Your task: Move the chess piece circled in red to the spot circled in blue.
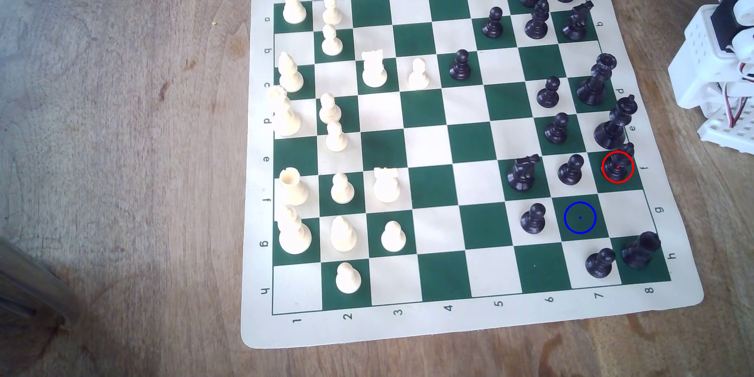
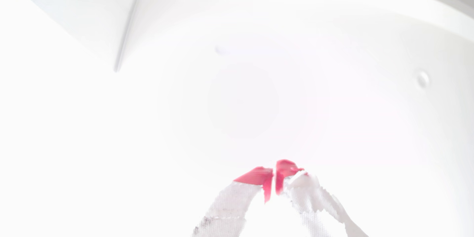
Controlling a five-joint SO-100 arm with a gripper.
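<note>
The chess piece circled in red is a slim black bishop on a dark green square at the board's edge on the exterior view's right, partly behind the red ring. The spot circled in blue is a bare dark green square one step diagonally nearer and to the left, with nothing on it. In the wrist view my gripper has its two red-tipped white fingers pressed together, shut on nothing, against a washed-out white background. The arm's white base stands off the board at the exterior view's right edge.
Close around the bishop stand a black king, a pawn and a knight. Another pawn sits left of the blue ring, and a rook and pawn below it. White pieces fill the board's left side.
</note>
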